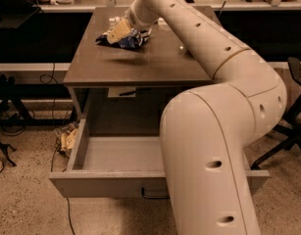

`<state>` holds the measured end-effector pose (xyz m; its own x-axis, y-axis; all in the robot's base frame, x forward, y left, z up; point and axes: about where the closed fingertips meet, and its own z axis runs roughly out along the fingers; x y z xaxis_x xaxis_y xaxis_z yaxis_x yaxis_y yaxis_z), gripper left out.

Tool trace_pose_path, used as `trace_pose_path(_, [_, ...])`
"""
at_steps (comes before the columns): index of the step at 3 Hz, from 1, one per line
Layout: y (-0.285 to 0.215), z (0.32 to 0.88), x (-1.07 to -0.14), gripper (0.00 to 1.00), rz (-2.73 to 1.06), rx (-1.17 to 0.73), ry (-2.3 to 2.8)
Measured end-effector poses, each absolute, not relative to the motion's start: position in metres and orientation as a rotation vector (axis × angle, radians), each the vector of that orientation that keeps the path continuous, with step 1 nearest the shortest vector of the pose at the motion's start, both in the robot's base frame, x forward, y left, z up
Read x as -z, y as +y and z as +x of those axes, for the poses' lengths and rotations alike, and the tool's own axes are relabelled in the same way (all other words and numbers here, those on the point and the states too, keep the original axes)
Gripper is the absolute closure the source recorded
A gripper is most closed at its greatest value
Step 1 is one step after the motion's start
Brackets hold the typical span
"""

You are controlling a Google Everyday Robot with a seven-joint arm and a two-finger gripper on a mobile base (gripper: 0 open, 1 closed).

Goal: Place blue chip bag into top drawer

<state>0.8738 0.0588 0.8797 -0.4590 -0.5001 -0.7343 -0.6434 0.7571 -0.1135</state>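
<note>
Over the far-left corner of the counter (pixel 155 65), the open jaws lower onto the blue chip bag (pixel 130 39), still to be lifted so it can travel to the open top drawer (pixel 115 153) below.

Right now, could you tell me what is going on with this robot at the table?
The robot's one arm reaches over the table, and its gripper is at the blue chip bag near the tabletop's far left corner. Below, the top drawer stands pulled open, partly hidden behind the arm. The bag is not yet in the drawer.
</note>
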Motion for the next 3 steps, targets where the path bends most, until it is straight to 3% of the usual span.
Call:
trace_pose_path(1, [0.066,0.888,-0.858,0.02,-0.786,-0.250,2.187])
trace_pose_path(3, [0.064,0.900,-0.847,0.48,-0.734,-0.255,2.192])
